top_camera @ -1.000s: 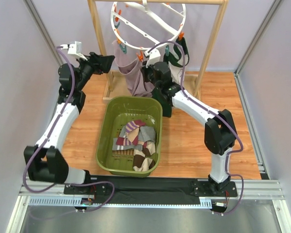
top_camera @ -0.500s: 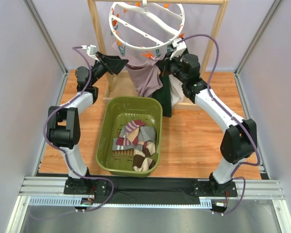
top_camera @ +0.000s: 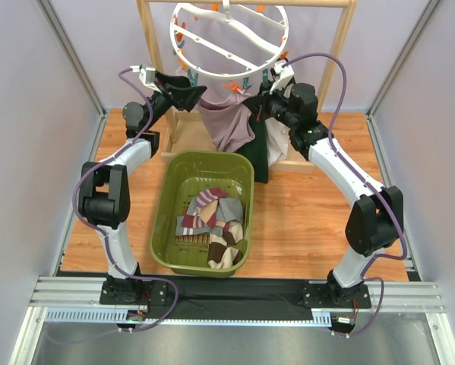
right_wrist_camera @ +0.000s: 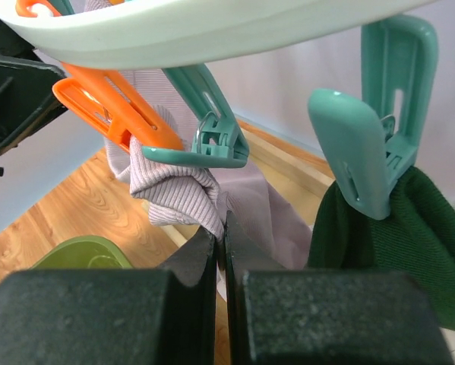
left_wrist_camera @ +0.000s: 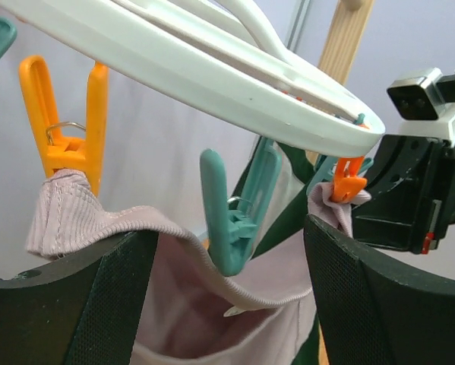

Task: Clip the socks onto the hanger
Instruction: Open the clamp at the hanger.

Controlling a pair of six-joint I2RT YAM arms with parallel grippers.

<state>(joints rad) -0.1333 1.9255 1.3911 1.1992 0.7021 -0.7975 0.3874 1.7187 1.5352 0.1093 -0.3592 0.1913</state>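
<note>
Lilac ribbed sock (right_wrist_camera: 178, 196), smooth white ring hanger (right_wrist_camera: 212, 30), flat orange clip (right_wrist_camera: 113, 106)

The top camera looks down from behind; both wrist cameras face the hanger (left_wrist_camera: 212, 80) closely, from opposite sides.

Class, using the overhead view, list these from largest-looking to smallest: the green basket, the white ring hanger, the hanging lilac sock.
1. olive-green basket
2. white ring hanger, hung higher, so its true size is unsure
3. lilac-grey sock
</note>
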